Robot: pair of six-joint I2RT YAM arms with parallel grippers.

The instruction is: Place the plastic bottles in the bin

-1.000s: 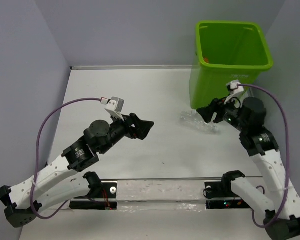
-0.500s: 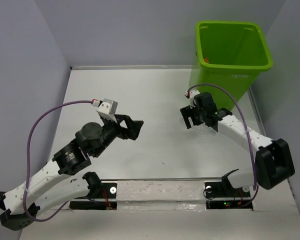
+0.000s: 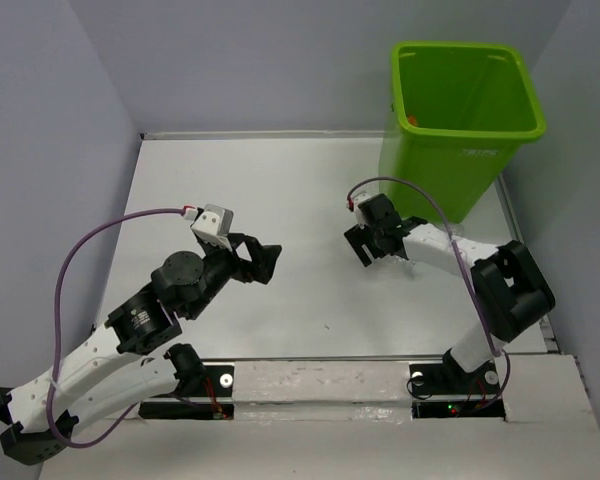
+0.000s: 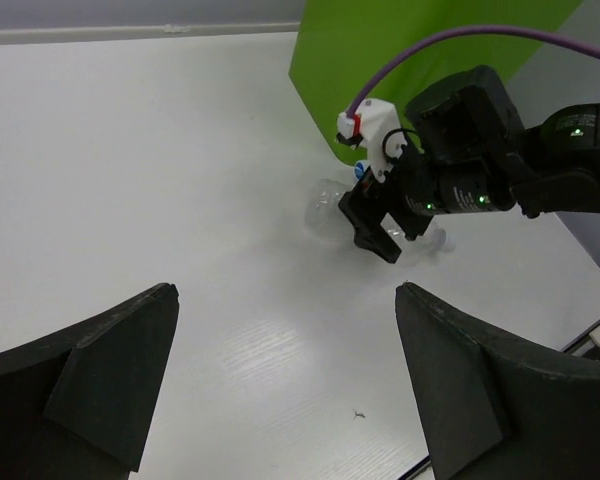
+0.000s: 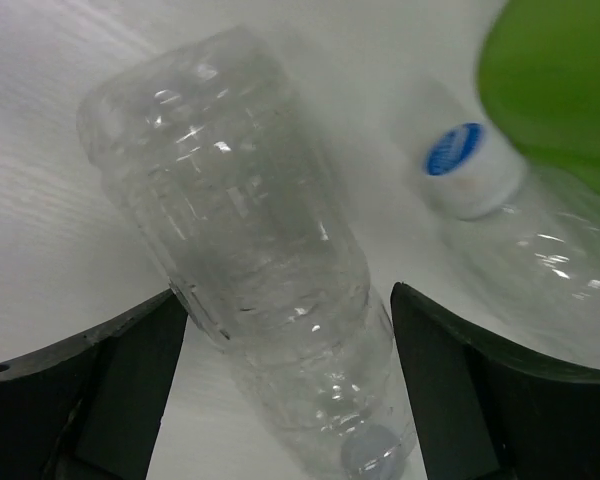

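From above, the right hand [image 3: 373,248] largely covers the clear bottle [image 5: 250,250] and the second bottle [image 5: 530,250]; an orange speck [image 3: 411,120] inside the bin [image 3: 470,133] is too small to identify; in the right wrist view the second bottle is blurred and cut by the right edge, the bin a green smear; the left hand [image 4: 283,300] has its fingers cut off by the lower edge.

The bin [image 3: 465,90] at the upper right is bright lime green. In the right wrist view a clear bottle [image 5: 250,260] fills the centre. A second bottle [image 5: 540,250], upper right, has a white cap [image 5: 470,170] with a blue round mark. The table [image 3: 280,190] is white and the cable [image 4: 470,30] is purple.
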